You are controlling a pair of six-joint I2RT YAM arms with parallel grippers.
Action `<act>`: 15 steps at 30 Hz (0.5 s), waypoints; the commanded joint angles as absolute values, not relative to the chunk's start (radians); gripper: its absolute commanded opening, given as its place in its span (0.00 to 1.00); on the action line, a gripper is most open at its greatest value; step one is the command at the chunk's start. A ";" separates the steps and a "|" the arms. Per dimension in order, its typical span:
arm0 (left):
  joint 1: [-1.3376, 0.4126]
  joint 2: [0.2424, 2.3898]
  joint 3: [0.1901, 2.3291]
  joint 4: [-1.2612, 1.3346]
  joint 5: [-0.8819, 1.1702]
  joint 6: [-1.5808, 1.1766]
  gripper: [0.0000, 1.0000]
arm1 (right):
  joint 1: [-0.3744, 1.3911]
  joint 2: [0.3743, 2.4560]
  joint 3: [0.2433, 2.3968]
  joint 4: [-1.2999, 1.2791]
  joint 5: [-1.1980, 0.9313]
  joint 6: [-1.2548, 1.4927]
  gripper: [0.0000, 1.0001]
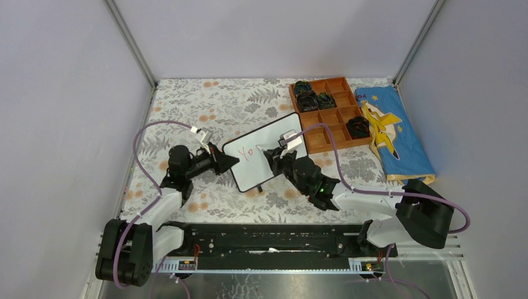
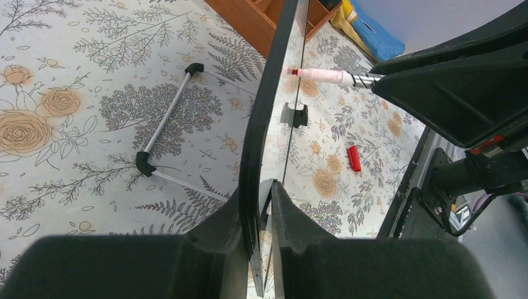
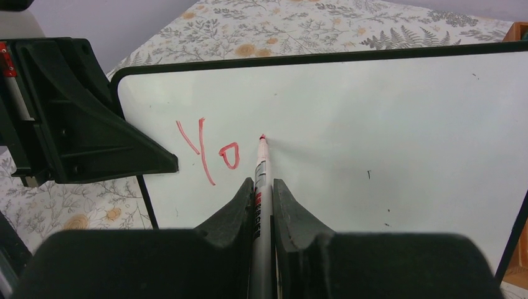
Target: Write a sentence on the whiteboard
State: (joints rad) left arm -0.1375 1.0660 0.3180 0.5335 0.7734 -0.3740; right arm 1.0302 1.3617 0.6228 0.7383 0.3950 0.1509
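Note:
The whiteboard stands tilted up on the table, edge-on in the left wrist view. My left gripper is shut on its black-framed left edge. My right gripper is shut on a white marker. The marker's red tip rests at the board face, just right of the letters. Of the sentence, only red "Yo" shows, near the board's left side. The left gripper's finger shows beside the frame.
A brown compartment tray with dark items stands at the back right, a blue cloth beside it. A red marker cap lies on the floral tablecloth. A thin white rod bracket with black ends lies behind the board.

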 commanded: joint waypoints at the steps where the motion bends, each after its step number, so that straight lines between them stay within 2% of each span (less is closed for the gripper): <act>1: -0.141 1.079 0.329 0.478 0.700 -0.284 0.13 | 1.023 1.345 0.599 0.758 0.409 0.175 0.00; 15: -0.144 1.083 0.328 0.483 0.702 -0.285 0.13 | 1.023 1.313 0.563 0.736 0.476 0.166 0.00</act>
State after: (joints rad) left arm -0.1398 1.0687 0.3195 0.5339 0.7731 -0.3740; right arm 1.0302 1.3338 0.5503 0.7349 0.4110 0.1738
